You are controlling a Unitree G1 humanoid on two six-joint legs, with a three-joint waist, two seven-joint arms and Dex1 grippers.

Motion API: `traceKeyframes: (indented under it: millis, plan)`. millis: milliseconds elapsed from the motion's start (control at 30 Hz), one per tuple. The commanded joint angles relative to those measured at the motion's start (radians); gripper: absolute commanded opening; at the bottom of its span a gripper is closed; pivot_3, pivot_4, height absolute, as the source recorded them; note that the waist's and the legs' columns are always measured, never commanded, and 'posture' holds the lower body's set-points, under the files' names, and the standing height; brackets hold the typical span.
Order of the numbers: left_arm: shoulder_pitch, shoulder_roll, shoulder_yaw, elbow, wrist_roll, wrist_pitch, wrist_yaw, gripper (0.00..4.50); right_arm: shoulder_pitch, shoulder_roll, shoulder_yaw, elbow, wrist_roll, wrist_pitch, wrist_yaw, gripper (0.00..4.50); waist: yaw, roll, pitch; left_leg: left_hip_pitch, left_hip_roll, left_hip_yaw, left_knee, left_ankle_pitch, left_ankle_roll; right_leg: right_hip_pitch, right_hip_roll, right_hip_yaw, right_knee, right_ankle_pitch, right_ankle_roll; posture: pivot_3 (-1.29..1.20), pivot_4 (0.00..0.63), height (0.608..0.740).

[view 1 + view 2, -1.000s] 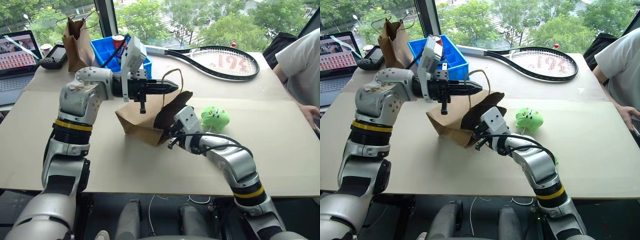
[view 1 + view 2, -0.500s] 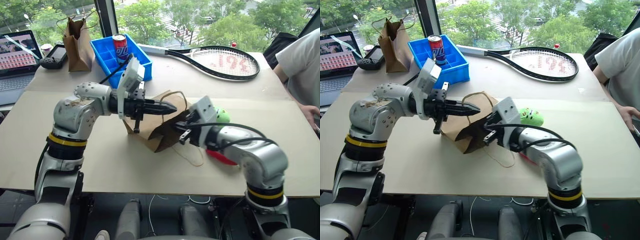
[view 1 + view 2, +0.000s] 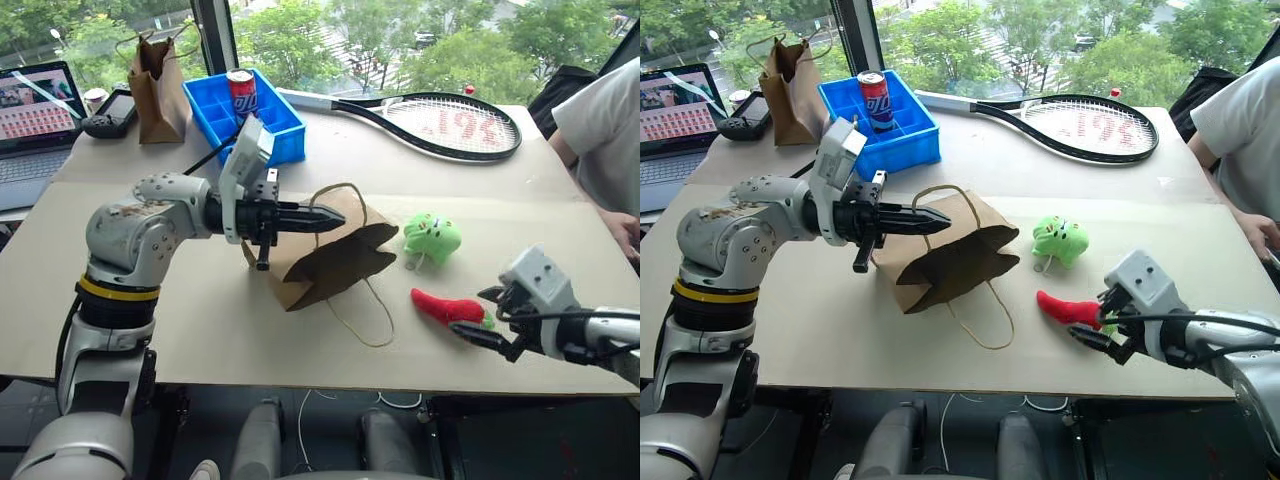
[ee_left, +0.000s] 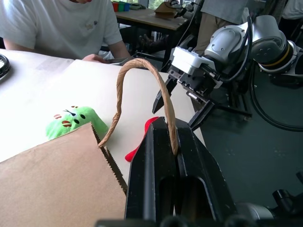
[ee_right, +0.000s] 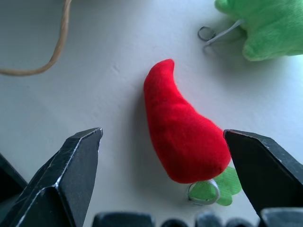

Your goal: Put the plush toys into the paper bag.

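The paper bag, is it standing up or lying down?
Lying down. The paper bag rests on its side on the table, mouth toward the toys, while the left gripper pinches its upper handle.

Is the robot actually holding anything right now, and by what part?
The left gripper pinches the paper bag by one twine handle. The right gripper is open, empty, at the red chili toy.

paper bag (image 3: 325, 262): inside hidden | person (image 3: 600, 130): cut by edge | laptop (image 3: 35, 115): cut by edge
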Motion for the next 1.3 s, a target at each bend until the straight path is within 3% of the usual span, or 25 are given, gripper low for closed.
traceKeyframes:
  millis: [33, 133, 233, 433, 600, 700, 867, 1100, 1300]
  plan:
    - [-0.044, 0.009, 0.011, -0.014, -0.019, -0.002, -0.012, 0.0, -0.023, -0.022, 0.105, 0.145, -0.134, -0.198, -0.004, 4.43, 0.0, 0.0, 0.0, 0.0, 0.0, 0.0, 0.0, 0.0, 0.0, 0.0, 0.0, 0.0, 0.0, 0.0, 0.0, 0.0, 0.15, 0.731]
    - [-0.045, 0.017, 0.011, -0.016, -0.022, 0.002, -0.018, 0.0, -0.048, 0.001, 0.137, 0.228, -0.174, -0.266, -0.018, 4.43, 0.004, 0.0, 0.0, 0.0, 0.0, 0.0, 0.001, 0.0, 0.0, 0.0, 0.0, 0.0, 0.0, 0.0, 0.0, 0.0, 0.15, 0.731]
    - [-0.044, 0.022, 0.01, -0.014, -0.019, 0.0, -0.019, 0.0, -0.052, -0.005, 0.145, 0.26, -0.209, -0.323, -0.015, 3.72, 0.005, 0.0, 0.0, -0.001, 0.0, 0.0, 0.0, 0.0, 0.0, 0.0, 0.0, 0.0, 0.0, 0.0, 0.0, 0.0, 0.15, 0.731]
    - [-0.049, 0.016, 0.01, -0.005, -0.017, -0.003, -0.01, 0.0, -0.074, -0.072, 0.06, 0.215, -0.201, -0.411, 0.068, 1.64, 0.006, 0.0, 0.0, -0.001, -0.001, 0.0, -0.001, 0.0, 0.0, 0.0, 0.0, 0.0, 0.0, 0.0, 0.004, 0.0, 0.15, 0.731]
    - [-0.069, -0.009, -0.007, 0.025, 0.006, -0.028, -0.002, 0.0, -0.191, -0.141, -0.003, 0.134, -0.069, -0.341, 0.178, 0.03, 0.003, 0.0, 0.0, 0.0, 0.0, 0.0, 0.0, 0.0, 0.0, 0.0, 0.0, 0.0, 0.001, -0.001, 0.002, 0.0, 0.15, 0.731]
    - [-0.08, -0.032, -0.027, 0.049, 0.03, -0.063, -0.006, 0.0, -0.279, -0.189, 0.055, 0.101, -0.045, -0.318, 0.225, 0.03, 0.006, 0.0, 0.0, 0.0, 0.0, 0.0, 0.0, 0.0, 0.0, 0.001, 0.0, 0.0, 0.0, -0.001, 0.002, 0.0, 0.15, 0.731]
    - [-0.095, -0.065, -0.04, 0.06, 0.035, -0.08, -0.007, 0.0, -0.457, -0.191, 0.282, 0.087, -0.145, -0.294, 0.223, 0.03, 0.007, 0.0, 0.0, -0.001, 0.0, 0.0, 0.0, 0.0, 0.0, 0.0, 0.0, 0.0, -0.001, -0.001, 0.001, 0.0, 0.15, 0.731]
    - [-0.086, -0.139, -0.037, 0.016, 0.003, -0.044, 0.04, 0.0, -0.775, 0.0, 0.655, 0.222, -0.438, -0.39, 0.225, 0.03, 0.0, 0.0, 0.0, -0.001, -0.001, 0.0, 0.0, 0.0, 0.0, -0.002, 0.0, 0.0, 0.001, -0.001, 0.002, 0.0, 0.15, 0.731]
    - [-0.086, -0.196, -0.029, 0.004, -0.011, -0.019, 0.121, 0.0, -0.878, 0.213, 0.804, 0.351, -0.601, -0.477, 0.174, 0.03, 0.005, 0.0, 0.0, -0.002, -0.001, 0.0, -0.001, 0.0, 0.0, -0.002, 0.0, 0.0, 0.002, 0.004, 0.004, 0.0, 0.15, 0.731]
